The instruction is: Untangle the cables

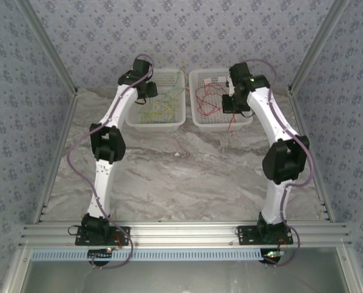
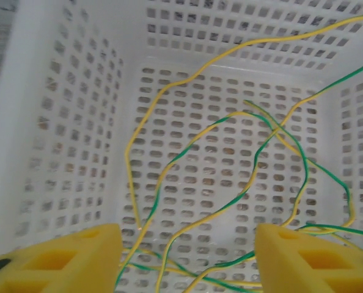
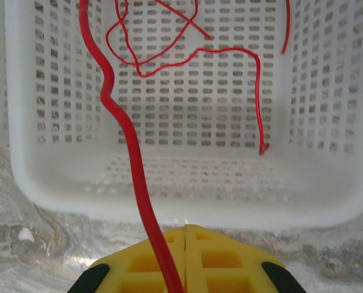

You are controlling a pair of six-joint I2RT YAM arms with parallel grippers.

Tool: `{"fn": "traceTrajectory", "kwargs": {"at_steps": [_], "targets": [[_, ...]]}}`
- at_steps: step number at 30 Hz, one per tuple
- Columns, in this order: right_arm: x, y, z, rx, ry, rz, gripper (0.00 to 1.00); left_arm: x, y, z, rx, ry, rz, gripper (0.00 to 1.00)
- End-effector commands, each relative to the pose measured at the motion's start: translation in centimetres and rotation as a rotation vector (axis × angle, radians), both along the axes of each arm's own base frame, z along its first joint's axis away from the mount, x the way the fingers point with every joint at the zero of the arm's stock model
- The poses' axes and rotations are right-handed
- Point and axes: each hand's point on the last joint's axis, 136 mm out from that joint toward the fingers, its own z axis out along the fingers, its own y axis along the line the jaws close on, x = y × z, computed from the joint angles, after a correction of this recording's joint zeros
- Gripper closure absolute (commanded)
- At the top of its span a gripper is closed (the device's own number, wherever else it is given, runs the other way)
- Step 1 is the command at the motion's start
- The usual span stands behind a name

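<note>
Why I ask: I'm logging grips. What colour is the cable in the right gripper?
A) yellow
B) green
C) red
C: the right gripper is shut on a red cable that runs up from its fingers over the basket.

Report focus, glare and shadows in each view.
Top external: even, soft light with no hard shadows; the thin red wires are barely resolved. Left wrist: the yellow and green-striped wires are fairly sharp, while the white perforated plastic basket has its left wall washed out. Right wrist: the red wire blurs and looks thick near the lens.
</note>
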Motion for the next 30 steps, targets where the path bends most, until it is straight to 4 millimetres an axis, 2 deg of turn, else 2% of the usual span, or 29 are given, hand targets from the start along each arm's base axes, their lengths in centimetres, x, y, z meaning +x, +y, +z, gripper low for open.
{"fn": "traceTrajectory", "kwargs": {"at_steps": [1,4,7,10,12,15,18,21,26,30], "targets": [[0.4,-0.1,-1.3,-0.031,0.066,0.0,1.0,-2.5,1.8,8.5,0.079,-0.108,0.016,0.37],[2.0,0.3,-2.8,-0.019,0.089,0.017,1.0,-4.7,1.7,11.7,0.083,-0.165,-0.007,0.37],[3.7,0.6,-4.4,-0.015,0.107,0.032,1.0,-8.2,1.2,15.2,-0.004,-0.289,-0.043,0.37],[6.3,0.8,-5.6,-0.003,0.061,0.046,1.0,-13.3,1.5,16.1,-0.071,-0.414,-0.043,0.35],[8.2,1.1,-6.2,0.004,0.003,0.056,1.0,-16.9,2.3,15.2,-0.085,-0.472,-0.026,0.32],[10.7,1.2,-7.3,0.011,-0.061,0.059,1.0,-20.8,3.9,12.5,-0.104,-0.476,0.01,0.32],[12.7,1.7,-8.5,0.034,-0.106,0.072,1.0,-24.0,5.2,8.1,-0.1,-0.438,0.024,0.32],[14.5,2.5,-10.0,0.065,-0.146,0.085,1.0,-26.9,5.2,4.7,-0.114,-0.407,-0.02,0.3],[16.9,3.1,-12.5,0.111,-0.186,0.055,1.0,-29.9,4.6,1.4,-0.171,-0.412,-0.048,0.28],[18.4,3.0,-13.5,0.153,-0.218,-0.004,1.0,-30.6,4.0,0.3,-0.164,-0.409,-0.065,0.28]]}}
